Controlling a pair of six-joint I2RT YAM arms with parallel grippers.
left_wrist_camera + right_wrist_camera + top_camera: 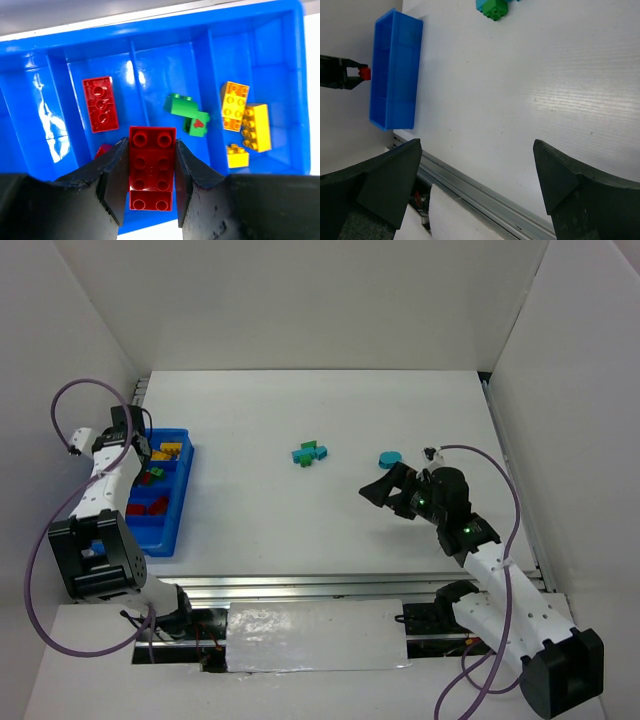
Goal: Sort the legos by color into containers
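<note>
Brick point(152, 172), red, partly hidden within left gripper point(151, 150).

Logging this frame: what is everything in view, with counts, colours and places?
tray: one, blue, table's left side.
yellow bricks: three, tray's end compartment.
green bricks: two, next compartment.
red bricks in tray: one flat, another partly hidden, third compartment.
held red brick: one, above the tray.
loose cluster: teal and green bricks, mid-table.
round piece: one, teal, right of the cluster.
left hand: shut on the held red brick.
right hand: open, empty, near the round piece.
</note>
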